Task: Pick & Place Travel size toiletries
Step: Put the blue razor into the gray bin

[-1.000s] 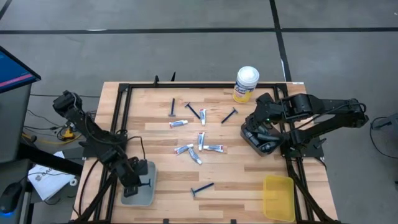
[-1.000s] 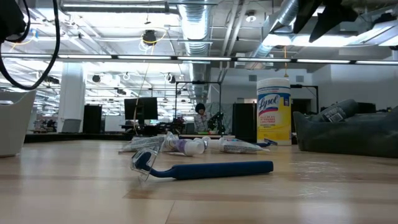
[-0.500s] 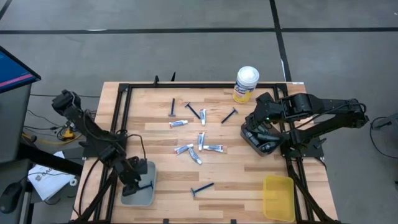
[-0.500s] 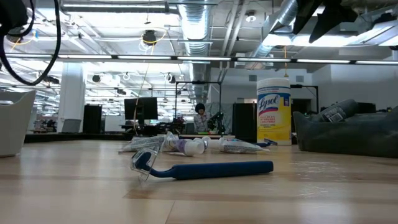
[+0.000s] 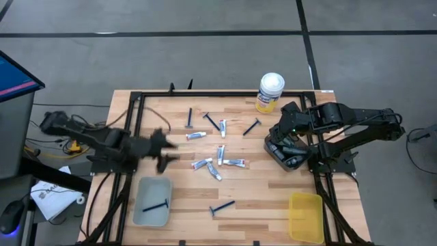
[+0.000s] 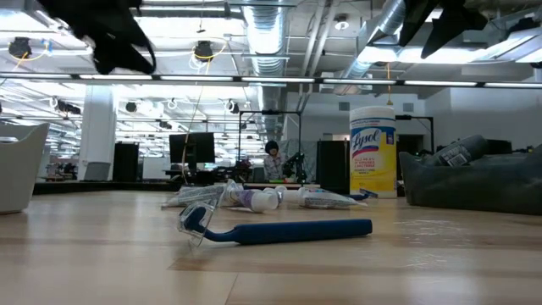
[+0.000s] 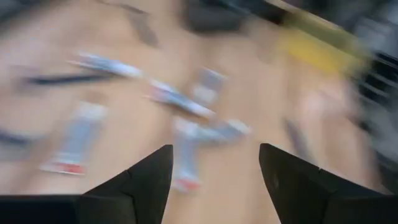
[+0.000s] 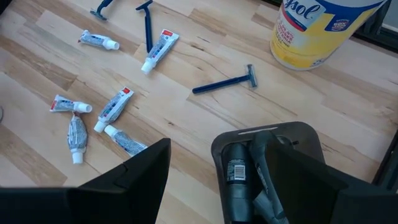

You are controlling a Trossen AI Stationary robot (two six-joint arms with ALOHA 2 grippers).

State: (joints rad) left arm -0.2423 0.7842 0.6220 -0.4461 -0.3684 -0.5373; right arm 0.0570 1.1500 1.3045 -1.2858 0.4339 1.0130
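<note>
Left tool (image 5: 166, 149) has swung up off the pale grey plastic tray (image 5: 140, 212) at the desk's near-left corner and now hangs over the wooden desk (image 5: 256, 188), just left of the scattered toiletries; its fingers (image 7: 134, 186) stand apart w/ nothing between them. One thin dark-blue razor (image 5: 156, 206) lies in the grey tray where the tool was a sec ago. Left wrist view is smeared, only tube shapes show.

Right tool (image 8: 214, 180) hasn't budged: parked above the dark grey tray (image 5: 286, 151) on the desk's right side, fingers apart, empty. That tray holds dark oval containers (image 8: 235, 177).

Mid-desk: small white tubes w/ blue print (image 5: 219, 154) in a loose cluster, six. Three blue razors sit toward the far edge (image 5: 213, 121), another blue razor (image 5: 222, 206) lies alone near the front, the one big in the low view (image 6: 279, 229). Tall yellow canister w/ white lid (image 5: 270, 91) stands upright at the far edge. Yellow tray (image 5: 305, 216) sits at the near-right corner.
</note>
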